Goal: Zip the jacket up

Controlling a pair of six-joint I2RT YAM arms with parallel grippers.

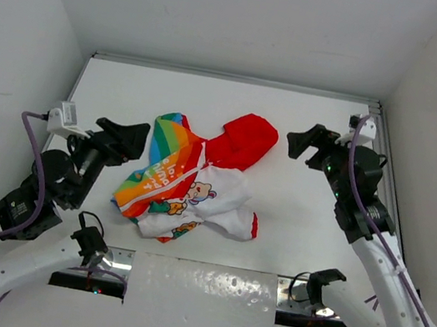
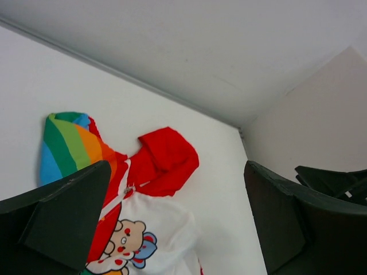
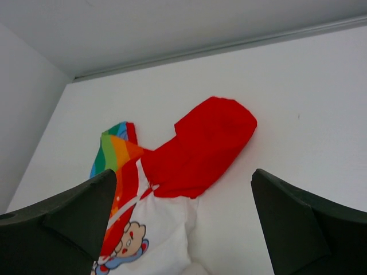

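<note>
Both the left gripper [image 1: 132, 141] and right gripper [image 1: 303, 145] are seen open, empty; the soft, light jacket [image 1: 214, 198] should be pinched at its zipper [image 1: 191, 174]

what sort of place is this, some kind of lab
Likely a robot lab test cell: a white table walled in by plain white panels, a left arm and right arm bolted at its near edge, and a child's jacket laid between them.
</note>
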